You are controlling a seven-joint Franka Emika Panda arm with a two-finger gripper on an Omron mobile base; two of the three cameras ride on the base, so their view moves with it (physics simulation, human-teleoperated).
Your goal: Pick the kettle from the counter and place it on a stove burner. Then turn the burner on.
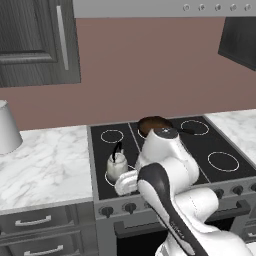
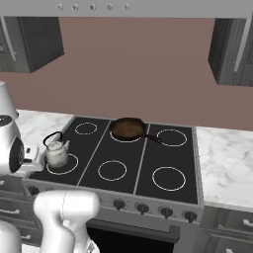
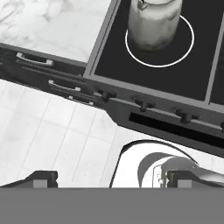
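Note:
The small pale kettle (image 1: pixel 117 167) (image 2: pixel 57 154) (image 3: pixel 154 22) with its black arched handle stands upright on the front-left stove burner (image 2: pixel 74 166) (image 3: pixel 159 66), inside the white ring. The disc under it is black. My gripper (image 3: pixel 111 178) hangs in front of the stove, back from the kettle and lower, over the floor; its fingers (image 3: pixel 43 177) stand wide apart, open, with nothing between them. The marble counter (image 1: pixel 45 165) (image 3: pixel 57 22) lies left of the cooktop with no kettle on it.
A brown frying pan (image 1: pixel 152 124) (image 2: pixel 128 128) sits on the back middle burner. A big white cone-shaped vessel (image 1: pixel 6 127) stands on the left counter. Knobs (image 3: pixel 143 104) (image 2: pixel 118 203) line the stove front above the oven handle; drawers (image 3: pixel 35 60) lie to the left.

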